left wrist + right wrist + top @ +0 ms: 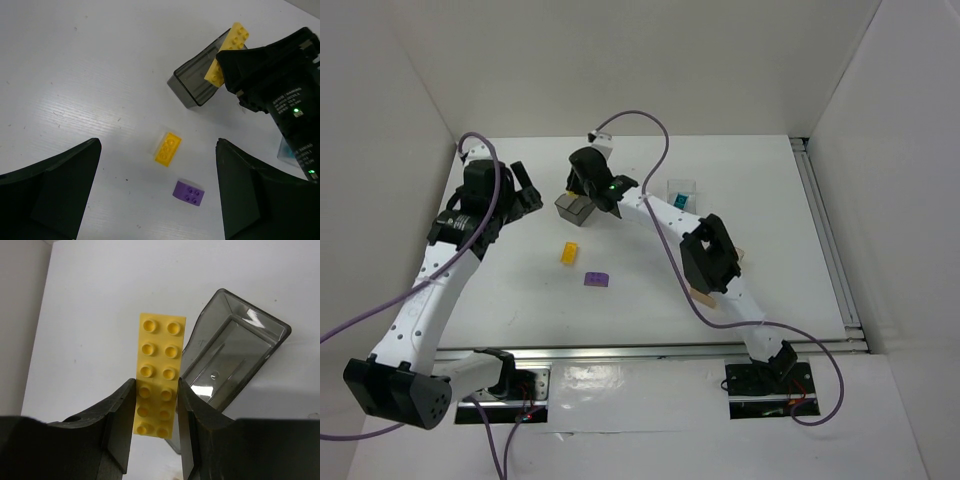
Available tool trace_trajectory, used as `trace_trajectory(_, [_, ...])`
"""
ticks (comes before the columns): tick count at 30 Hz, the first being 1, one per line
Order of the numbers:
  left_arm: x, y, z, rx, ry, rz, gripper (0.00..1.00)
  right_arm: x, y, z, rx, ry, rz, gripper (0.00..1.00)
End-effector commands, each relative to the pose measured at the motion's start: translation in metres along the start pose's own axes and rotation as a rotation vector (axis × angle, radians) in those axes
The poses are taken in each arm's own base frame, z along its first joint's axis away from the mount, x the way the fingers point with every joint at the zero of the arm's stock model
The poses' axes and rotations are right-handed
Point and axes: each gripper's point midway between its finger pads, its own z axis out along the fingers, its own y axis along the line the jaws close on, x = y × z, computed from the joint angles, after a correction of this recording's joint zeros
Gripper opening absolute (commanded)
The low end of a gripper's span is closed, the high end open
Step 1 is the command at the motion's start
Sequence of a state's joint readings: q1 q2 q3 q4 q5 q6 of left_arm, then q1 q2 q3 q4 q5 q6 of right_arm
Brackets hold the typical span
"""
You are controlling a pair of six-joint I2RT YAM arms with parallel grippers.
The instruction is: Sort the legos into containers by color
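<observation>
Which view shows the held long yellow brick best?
Right wrist: the long yellow studded plastic brick sits close-up, clamped between the fingers. Left wrist shows one end by the smoky grey bin; top external barely shows it.

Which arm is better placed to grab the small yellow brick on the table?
Left. The left end effector is open and faces the small brick. The right end effector is shut on a long yellow brick by the grey bin.

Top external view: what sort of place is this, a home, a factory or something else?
Probably a robot lab test cell: a white table boxed in by plain white walls, the left arm and right arm mounted at its near edge, and a loose yellow brick and dark grey bin on it.
</observation>
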State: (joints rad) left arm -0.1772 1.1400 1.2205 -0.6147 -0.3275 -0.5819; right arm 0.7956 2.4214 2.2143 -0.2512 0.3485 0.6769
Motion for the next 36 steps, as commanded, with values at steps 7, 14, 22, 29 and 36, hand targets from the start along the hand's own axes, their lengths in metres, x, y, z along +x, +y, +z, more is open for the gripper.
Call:
trace_trajectory(7, [-0.003,0.003,-0.003,0.005,-0.020,0.019,0.99,-0.020,-0.016,0.037,-0.021,-0.050,0.084,0.35])
trace_trajectory(14, [0.011,0.003,0.012,-0.002,0.059,0.070,0.99,-0.032,0.000,0.025,-0.058,-0.061,0.067,0.80])
trace_trajectory(22, [0.058,-0.020,0.041,0.081,0.216,0.186,0.94,-0.106,-0.016,-0.085,-0.035,-0.107,-0.005,0.81])
trace_trajectory(29, [0.123,-0.023,0.077,0.031,0.364,0.255,0.98,-0.079,-0.109,-0.192,0.102,-0.088,-0.029,0.85])
trace_trajectory(36, [0.155,-0.045,0.103,0.014,0.416,0.332,0.94,-0.056,-0.165,-0.253,0.173,-0.054,-0.024,0.86])
